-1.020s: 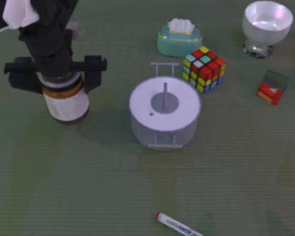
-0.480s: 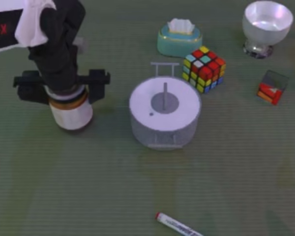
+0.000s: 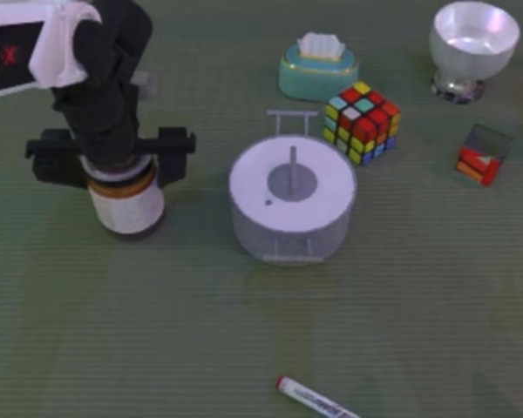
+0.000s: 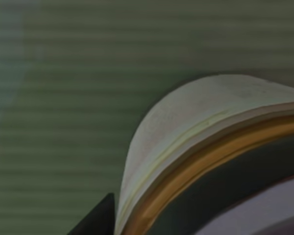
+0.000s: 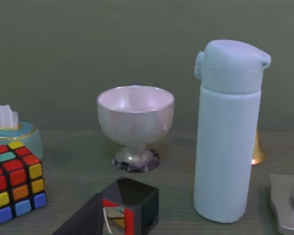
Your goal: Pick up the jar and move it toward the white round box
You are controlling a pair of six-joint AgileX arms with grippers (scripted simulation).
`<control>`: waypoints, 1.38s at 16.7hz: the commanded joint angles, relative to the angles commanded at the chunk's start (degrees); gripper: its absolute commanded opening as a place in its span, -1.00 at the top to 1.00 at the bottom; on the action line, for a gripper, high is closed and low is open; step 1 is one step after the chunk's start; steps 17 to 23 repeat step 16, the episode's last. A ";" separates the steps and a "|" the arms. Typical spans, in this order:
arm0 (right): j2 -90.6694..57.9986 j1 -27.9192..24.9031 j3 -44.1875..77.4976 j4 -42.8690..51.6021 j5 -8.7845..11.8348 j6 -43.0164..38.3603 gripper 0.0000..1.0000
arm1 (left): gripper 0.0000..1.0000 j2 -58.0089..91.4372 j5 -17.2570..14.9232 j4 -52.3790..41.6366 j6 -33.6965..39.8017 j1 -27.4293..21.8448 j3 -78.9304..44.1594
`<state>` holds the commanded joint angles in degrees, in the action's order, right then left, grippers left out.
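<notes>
The jar (image 3: 126, 205), with a white label and an orange band under its lid, stands upright at the table's left. My left gripper (image 3: 111, 157) comes down over its top, one finger on each side of the lid, shut on it. The left wrist view shows the jar (image 4: 186, 127) very close, with one dark fingertip (image 4: 95, 218) beside it. The white round box (image 3: 253, 187) sits in the middle, a short gap to the jar's right. My right arm is out of the top view; only one dark finger (image 5: 85, 218) shows in its wrist view, nothing held.
Behind the box stand a teal tissue holder (image 3: 318, 68) and a colour cube (image 3: 363, 122). A white goblet bowl (image 3: 472, 43) and a small dark cube (image 3: 483, 154) are at the back right. A marker (image 3: 318, 401) lies near the front. A pale blue bottle (image 5: 228, 132) stands beside the bowl.
My left gripper has carried the jar to the right, toward the white round box, and lowered it. Over the last half second it has hardly moved.
</notes>
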<state>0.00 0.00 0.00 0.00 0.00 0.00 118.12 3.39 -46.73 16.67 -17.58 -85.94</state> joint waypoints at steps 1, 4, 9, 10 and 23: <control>0.00 0.00 0.00 0.00 0.00 0.00 -1.00 | 0.40 0.00 0.00 0.00 0.00 0.00 0.00; 0.00 0.00 0.00 0.00 0.00 0.00 -1.00 | -0.06 0.00 0.00 0.00 0.00 0.00 0.00; 0.00 0.00 0.00 0.00 0.00 0.00 -1.00 | -0.81 0.00 0.00 0.00 0.00 0.00 0.00; 0.00 0.00 0.00 0.00 0.00 0.00 -1.00 | -0.96 0.00 0.00 0.00 0.00 0.00 0.00; 0.00 0.00 0.00 0.00 0.00 0.00 -1.00 | -1.00 0.00 0.00 0.00 0.00 0.00 0.00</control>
